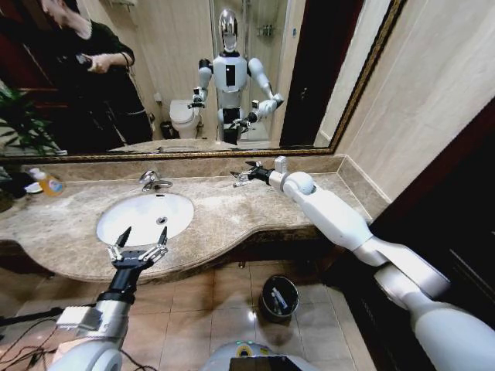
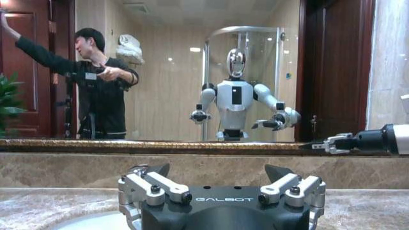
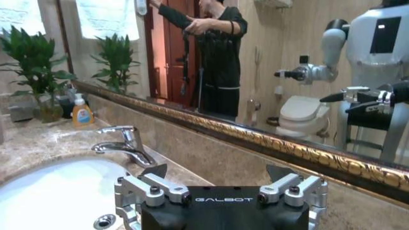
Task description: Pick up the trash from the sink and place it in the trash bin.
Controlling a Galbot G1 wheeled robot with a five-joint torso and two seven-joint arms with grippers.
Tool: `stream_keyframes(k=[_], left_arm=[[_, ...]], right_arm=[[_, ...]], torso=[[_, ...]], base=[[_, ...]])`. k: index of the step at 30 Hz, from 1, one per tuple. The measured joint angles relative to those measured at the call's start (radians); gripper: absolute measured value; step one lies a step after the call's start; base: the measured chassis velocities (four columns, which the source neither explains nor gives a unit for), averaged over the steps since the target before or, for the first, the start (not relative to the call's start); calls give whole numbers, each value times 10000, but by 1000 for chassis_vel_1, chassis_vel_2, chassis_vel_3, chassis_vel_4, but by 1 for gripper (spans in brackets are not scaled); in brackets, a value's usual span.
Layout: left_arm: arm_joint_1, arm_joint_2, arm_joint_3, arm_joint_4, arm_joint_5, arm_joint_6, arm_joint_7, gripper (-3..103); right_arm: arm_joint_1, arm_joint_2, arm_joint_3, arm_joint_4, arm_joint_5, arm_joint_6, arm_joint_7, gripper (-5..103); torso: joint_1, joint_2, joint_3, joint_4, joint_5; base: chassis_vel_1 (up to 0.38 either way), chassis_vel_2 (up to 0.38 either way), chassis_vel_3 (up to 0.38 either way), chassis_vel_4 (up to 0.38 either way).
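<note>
I had the left gripper (image 1: 138,241) spread empty at the sink's (image 1: 145,216) near rim, the trash bin (image 1: 279,297) on the floor below the counter, and the right gripper (image 1: 241,176) spread by the mirror.

Right arm (image 1: 348,224): glossy white rounded shells, segment by segment, with grey joint bands between them. Wrist section black, ending in the right gripper (image 1: 241,177), which has silver metal linkage and dark pointed fingers.

Left arm (image 1: 116,297): black forearm, white block at the wrist, white shell nearer the body. Left gripper (image 1: 137,246): black body, silver finger links, black tapered tips.

Wrist views: black palm housing (image 2: 223,211) lettered "GALBOT" in white; silver brackets held by black round-head screws.
</note>
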State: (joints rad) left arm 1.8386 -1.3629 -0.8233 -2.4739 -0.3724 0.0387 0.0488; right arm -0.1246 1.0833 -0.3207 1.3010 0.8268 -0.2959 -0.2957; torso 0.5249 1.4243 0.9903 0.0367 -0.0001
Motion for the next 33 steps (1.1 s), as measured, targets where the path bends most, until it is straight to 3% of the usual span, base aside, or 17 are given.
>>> stream_keyframes(k=[22, 33], left_arm=[[0, 0, 0, 0, 0, 0, 0, 100], [0, 0, 0, 0, 0, 0, 0, 100]], right_arm=[[350, 1131, 24, -1343, -520, 204, -201, 100], [75, 817, 212, -457, -432, 146, 255, 100]], torso=[[1, 0, 1, 1, 0], [1, 0, 1, 1, 0]], base=[[0, 0, 0, 0], [0, 0, 0, 0]])
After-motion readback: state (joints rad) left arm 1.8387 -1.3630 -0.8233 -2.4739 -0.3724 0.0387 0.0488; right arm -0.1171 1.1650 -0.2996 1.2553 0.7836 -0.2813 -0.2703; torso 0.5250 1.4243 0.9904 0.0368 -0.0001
